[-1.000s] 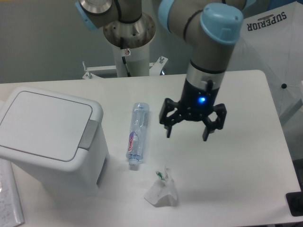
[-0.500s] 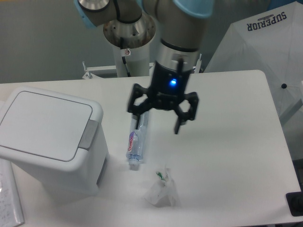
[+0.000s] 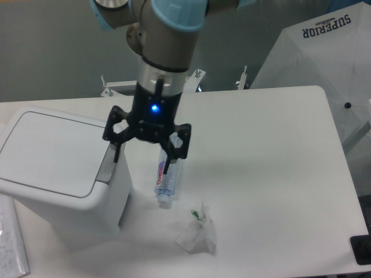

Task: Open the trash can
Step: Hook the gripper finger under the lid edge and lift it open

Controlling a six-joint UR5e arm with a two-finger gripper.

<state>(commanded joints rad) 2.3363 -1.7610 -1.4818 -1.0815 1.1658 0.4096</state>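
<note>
The trash can (image 3: 55, 168) is a large white boxy bin at the left of the table. Its flat lid is shut and its grey push tab (image 3: 106, 166) sits on the right edge. My gripper (image 3: 142, 162) is open and empty. It hangs just right of the can's top right corner, fingers pointing down. Its left fingertip (image 3: 116, 156) is near the top of the grey tab; I cannot tell whether it touches. Its right fingertip (image 3: 168, 168) is over the bottle.
A clear plastic bottle (image 3: 166, 177) lies on the table just right of the can, partly under the gripper. A crumpled white wrapper (image 3: 198, 233) sits in front of it. Papers (image 3: 10, 243) lie at the front left. A white umbrella (image 3: 324, 52) stands at the back right.
My gripper has moved left across the table, from the right of the bottle to the can's right edge. It stayed open. The can, bottle and wrapper have not moved.
</note>
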